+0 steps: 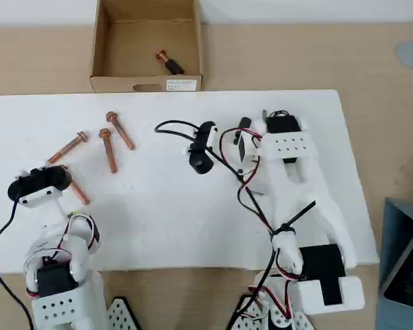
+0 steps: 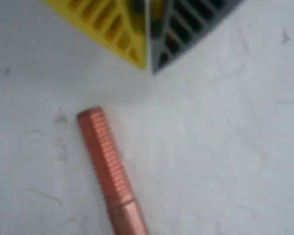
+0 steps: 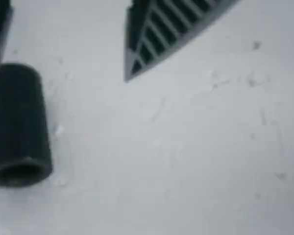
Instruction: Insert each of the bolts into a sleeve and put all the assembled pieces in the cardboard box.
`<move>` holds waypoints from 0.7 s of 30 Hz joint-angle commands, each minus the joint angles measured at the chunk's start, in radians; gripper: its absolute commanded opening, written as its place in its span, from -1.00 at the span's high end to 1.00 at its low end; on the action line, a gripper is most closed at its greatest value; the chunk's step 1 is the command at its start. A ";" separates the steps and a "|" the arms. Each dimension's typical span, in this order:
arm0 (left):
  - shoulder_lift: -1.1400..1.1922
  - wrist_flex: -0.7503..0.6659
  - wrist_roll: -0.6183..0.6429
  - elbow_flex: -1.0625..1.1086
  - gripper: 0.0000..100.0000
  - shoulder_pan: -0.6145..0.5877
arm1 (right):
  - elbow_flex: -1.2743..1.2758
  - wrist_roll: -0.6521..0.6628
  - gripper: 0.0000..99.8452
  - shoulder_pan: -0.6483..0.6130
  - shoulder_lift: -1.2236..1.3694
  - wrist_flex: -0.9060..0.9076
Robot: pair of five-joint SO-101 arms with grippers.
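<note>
Bolt [image 2: 110, 171] sits by our left gripper [image 2: 148, 63] (clenched, empty); we see the right gripper [image 3: 63, 63] released beside a sleeve [image 3: 19, 127] on the counter [image 1: 158, 220]

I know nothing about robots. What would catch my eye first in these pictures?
Loose copper bolts are scattered on the left part of the white mat, and one more bolt lies close to the left gripper. At the far edge of the table, a cardboard box holds one finished piece, a bolt in a dark sleeve. Black sleeves lie on the mat by the right arm.
</note>
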 commanded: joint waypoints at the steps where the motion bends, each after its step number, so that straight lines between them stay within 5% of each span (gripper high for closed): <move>1: -0.005 -0.018 -0.003 -0.003 0.99 -0.008 | 0.001 0.012 0.62 0.008 -0.013 -0.051; 21: -0.005 -0.018 -0.002 -0.003 0.99 -0.008 | -0.039 0.021 0.65 0.010 0.237 -0.172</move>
